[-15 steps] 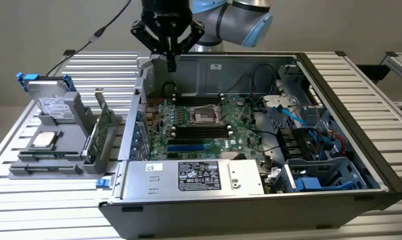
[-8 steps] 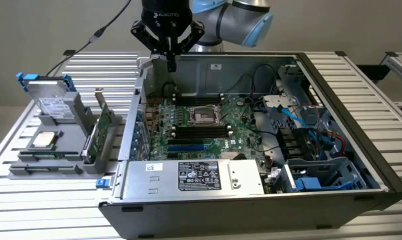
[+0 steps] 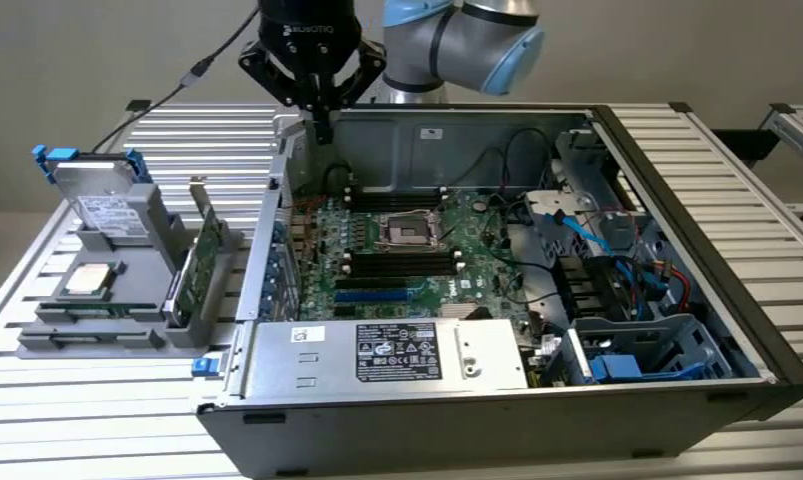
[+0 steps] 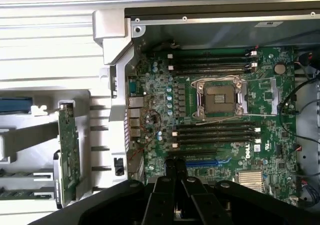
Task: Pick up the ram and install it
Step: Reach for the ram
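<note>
My gripper hangs shut, with nothing between its fingers, above the far left corner of the open computer case. In the wrist view the closed fingertips sit over the motherboard, near the blue slot. Dark empty memory slots run on both sides of the processor socket. A thin green strip that looks like the ram stands on edge in the grey holder, outside the case on the exterior view's left and well away from the gripper.
The holder also carries a hard drive, a square silver processor chip and a taller green card with a metal bracket. A power supply and blue cables crowd the case.
</note>
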You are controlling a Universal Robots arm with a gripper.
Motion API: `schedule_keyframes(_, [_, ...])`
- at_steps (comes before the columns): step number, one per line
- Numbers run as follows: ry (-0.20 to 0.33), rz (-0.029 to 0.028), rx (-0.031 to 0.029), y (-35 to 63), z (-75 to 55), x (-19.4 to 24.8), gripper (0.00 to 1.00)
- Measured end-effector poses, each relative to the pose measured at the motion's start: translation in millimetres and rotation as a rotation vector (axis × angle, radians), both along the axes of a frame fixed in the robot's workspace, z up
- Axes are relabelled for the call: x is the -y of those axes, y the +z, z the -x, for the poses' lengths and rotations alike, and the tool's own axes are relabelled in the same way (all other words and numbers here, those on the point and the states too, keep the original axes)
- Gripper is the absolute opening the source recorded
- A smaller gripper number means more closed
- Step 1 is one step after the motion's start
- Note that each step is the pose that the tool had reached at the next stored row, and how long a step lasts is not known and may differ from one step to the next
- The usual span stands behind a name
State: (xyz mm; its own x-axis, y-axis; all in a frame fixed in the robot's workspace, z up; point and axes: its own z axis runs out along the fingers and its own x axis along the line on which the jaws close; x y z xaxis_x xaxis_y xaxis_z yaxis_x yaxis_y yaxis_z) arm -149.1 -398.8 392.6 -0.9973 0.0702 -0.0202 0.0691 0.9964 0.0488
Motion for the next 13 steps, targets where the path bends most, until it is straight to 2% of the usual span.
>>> schedule_keyframes(13, [0.002, 0.0003, -0.0008, -0.6, 59.4, -0.1, 0.1])
